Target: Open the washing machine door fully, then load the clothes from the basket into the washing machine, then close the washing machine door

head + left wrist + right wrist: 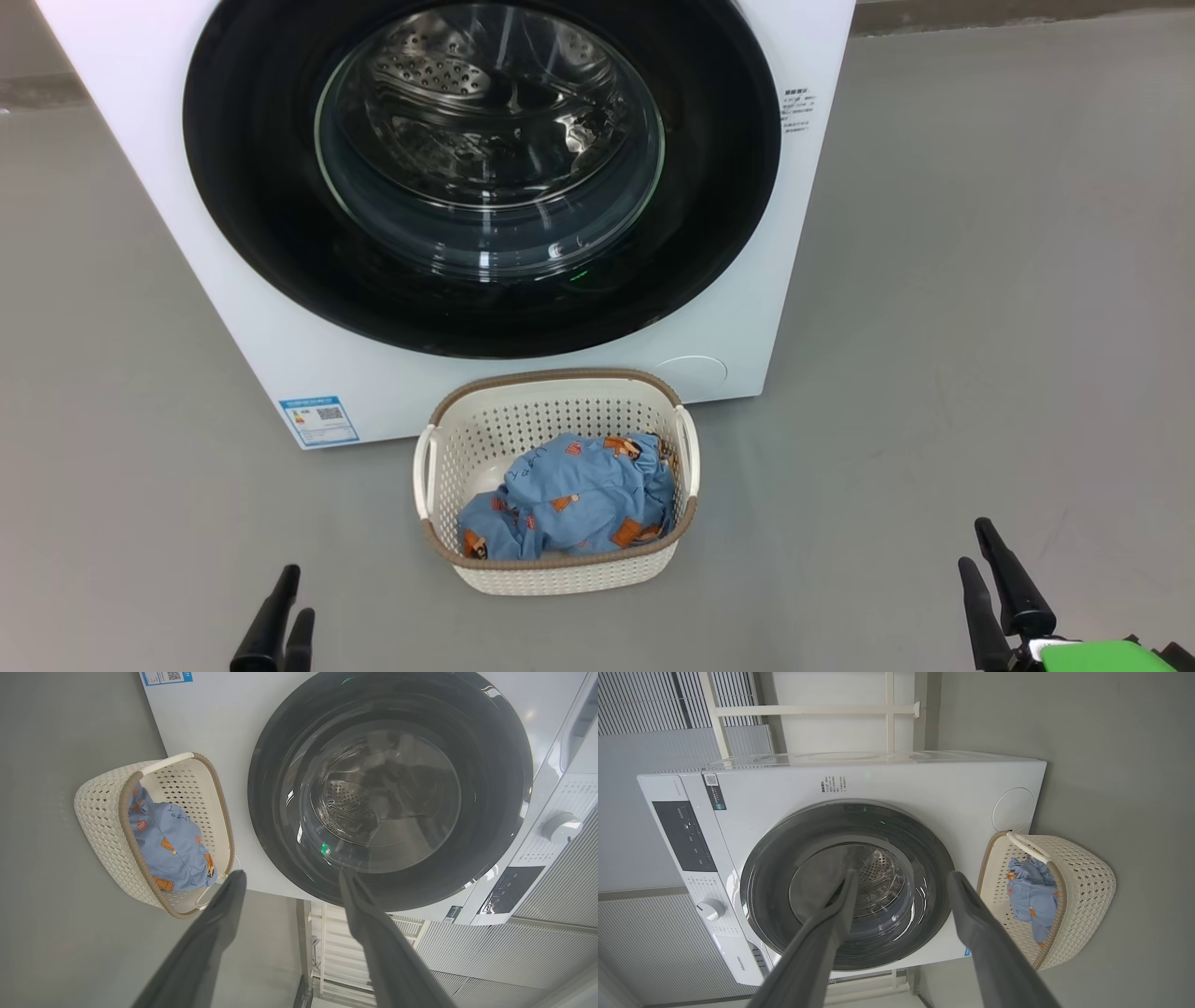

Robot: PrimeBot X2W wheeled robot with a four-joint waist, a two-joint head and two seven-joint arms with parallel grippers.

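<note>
The white washing machine (pixel 177 215) stands ahead with its round black-rimmed glass door (pixel 252 224) shut; the steel drum shows through the glass. On the floor in front sits the cream perforated basket (pixel 560 574) holding the light blue clothes (pixel 569 509) with orange patches. My left gripper (pixel 291 597) is at the lower left, open and empty, well short of the basket. My right gripper (pixel 976 546) is at the lower right, open and empty too. The wrist views show the door (pixel 275 812) (pixel 770 896), the basket (pixel 100 826) (pixel 1087 891) and the clothes (pixel 173 849) (pixel 1031 900) beyond spread fingers.
Grey floor (pixel 980 327) surrounds the washer and basket. A blue label sticker (pixel 319 421) is on the washer's lower left front. The control panel with a dial (pixel 710 909) sits along the machine's top. A white frame (pixel 887 714) and slatted wall stand behind.
</note>
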